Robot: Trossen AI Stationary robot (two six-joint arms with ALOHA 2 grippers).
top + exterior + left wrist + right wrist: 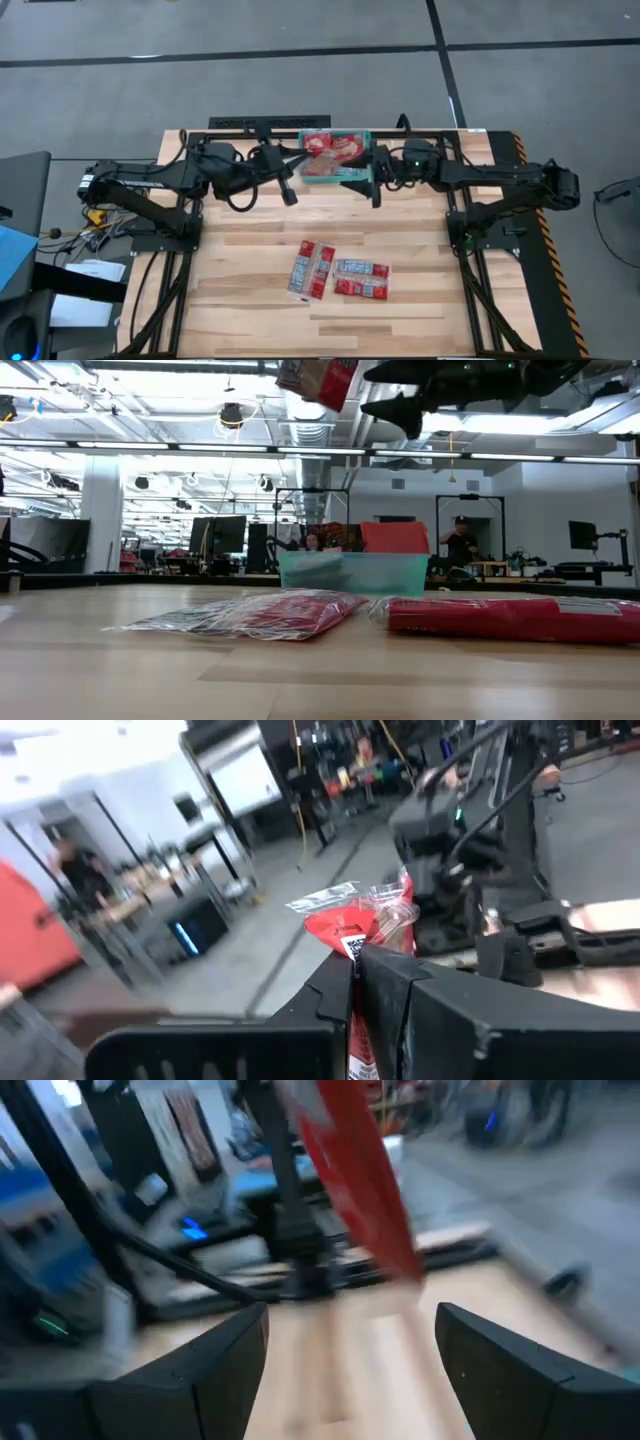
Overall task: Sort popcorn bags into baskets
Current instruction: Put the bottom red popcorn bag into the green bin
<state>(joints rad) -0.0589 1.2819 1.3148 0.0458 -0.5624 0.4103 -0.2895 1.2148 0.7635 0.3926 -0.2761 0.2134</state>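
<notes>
Packet (362, 925) pinched in the left gripper (357, 982), jaws clamped on its lower end, held high just beside the green basket (340, 178) at the back of the desk (250, 290). Right gripper (350, 1350) hangs opposite, jaws wide and holding nothing. Best carry it squarely over the basket before letting go, I'd say. Two more packets (338, 274) wait mid-desk.

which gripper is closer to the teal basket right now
Right. The right gripper hangs open at the basket's corner; the left gripper, shut on a popcorn bag, is slightly farther off its other side.
</notes>
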